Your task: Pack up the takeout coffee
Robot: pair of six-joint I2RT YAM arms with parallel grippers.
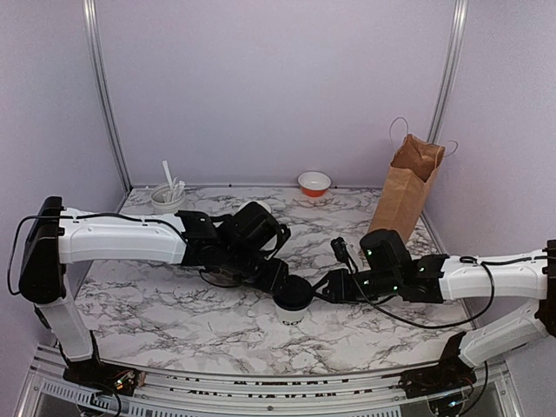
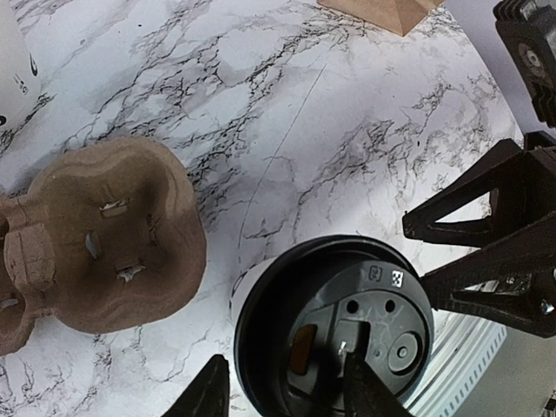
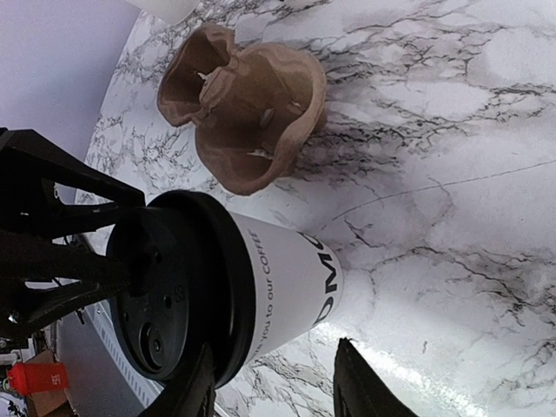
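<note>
One lidded coffee cup (image 1: 292, 300), one cardboard cup carrier (image 2: 104, 234), one brown paper bag (image 1: 407, 191), one small bowl (image 1: 314, 183), one utensil holder (image 1: 167, 200).

Robot lab test cell: plain lilac walls (image 1: 261, 87), alu. frame posts (image 1: 105, 87), marble-print tabletop (image 1: 174, 304).

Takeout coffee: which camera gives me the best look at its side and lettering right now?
Right wrist view: the takeout coffee appears large and side-on, with its lettering partly readable. Left wrist view sees mostly its black lid from above. Top external view shows it small, mostly lid, lettering barely visible.
</note>
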